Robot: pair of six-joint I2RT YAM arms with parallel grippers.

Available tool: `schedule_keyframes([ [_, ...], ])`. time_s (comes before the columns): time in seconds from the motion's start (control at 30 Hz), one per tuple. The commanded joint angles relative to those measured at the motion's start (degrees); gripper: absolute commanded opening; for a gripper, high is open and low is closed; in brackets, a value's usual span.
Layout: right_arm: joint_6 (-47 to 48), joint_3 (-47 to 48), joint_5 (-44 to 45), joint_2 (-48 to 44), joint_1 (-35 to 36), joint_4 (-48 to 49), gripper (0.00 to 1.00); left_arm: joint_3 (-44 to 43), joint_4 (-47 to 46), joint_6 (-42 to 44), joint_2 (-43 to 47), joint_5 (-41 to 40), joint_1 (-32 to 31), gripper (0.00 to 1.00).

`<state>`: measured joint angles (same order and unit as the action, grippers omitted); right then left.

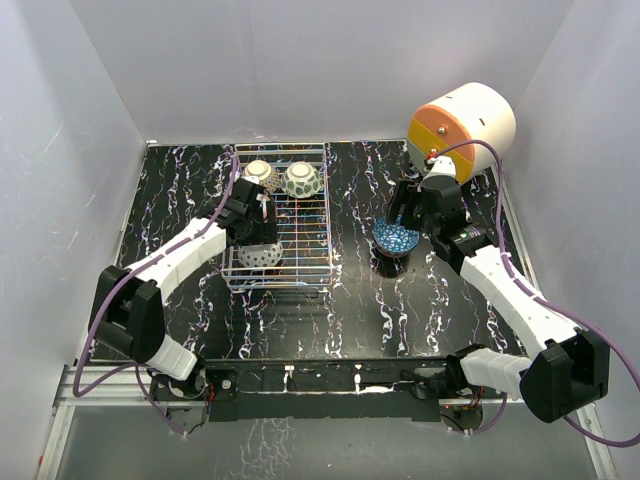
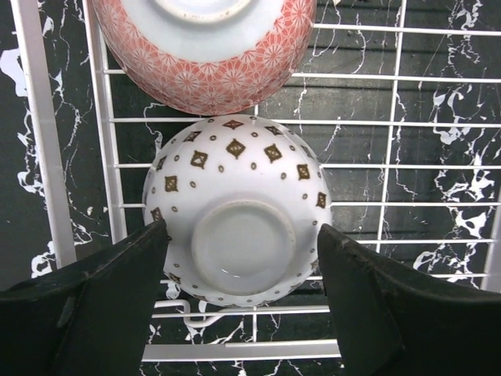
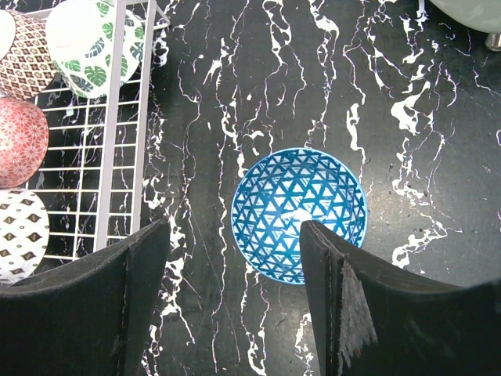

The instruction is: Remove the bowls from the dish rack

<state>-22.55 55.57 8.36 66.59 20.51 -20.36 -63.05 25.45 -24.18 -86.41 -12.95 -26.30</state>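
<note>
The silver wire dish rack (image 1: 300, 235) stands mid-table. Upside down in it are a white bowl with brown diamonds (image 2: 239, 196), a pink-red bowl (image 2: 207, 63) just beyond it, and at the far end a brown-patterned bowl (image 1: 258, 172) and a green-leaf bowl (image 1: 301, 180). My left gripper (image 2: 241, 235) is open, its fingers on either side of the white diamond bowl. A blue triangle-patterned bowl (image 3: 299, 215) sits upright on the table to the right of the rack. My right gripper (image 3: 235, 231) is open and empty just above it.
A large white-and-orange cylindrical drawer unit (image 1: 462, 125) lies at the back right, close behind the right arm. The rack's edge (image 3: 117, 133) shows at the left of the right wrist view. White walls enclose the black marbled table (image 1: 340, 300).
</note>
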Motion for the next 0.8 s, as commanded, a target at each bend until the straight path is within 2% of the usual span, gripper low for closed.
schedule_keyframes([
  [0.0, 0.7, 0.0, 0.3, -1.3, -0.1, 3.1, 0.7, -2.3, 2.8, 0.7, -0.3, -1.3, 0.0, 0.72],
  [0.27, 0.9, -0.1, 0.5, -0.9, -0.2, 3.1, 0.7, -4.1, 5.4, 1.2, -0.9, -3.9, -0.4, 0.69],
  [0.4, 0.9, -0.3, 0.4, -0.4, -0.2, 3.4, 0.7, -5.7, 6.9, 1.9, -1.5, -5.7, -1.1, 0.63],
  [0.6, 0.9, -0.4, 0.3, 0.1, -0.2, 3.8, 0.7, -7.8, 9.2, 2.2, -3.2, -8.9, -3.2, 0.64],
  [0.77, 1.1, -0.5, 0.6, 0.0, -0.1, 3.8, 0.7, -7.7, 9.4, 2.0, -4.2, -8.0, -3.6, 0.65],
])
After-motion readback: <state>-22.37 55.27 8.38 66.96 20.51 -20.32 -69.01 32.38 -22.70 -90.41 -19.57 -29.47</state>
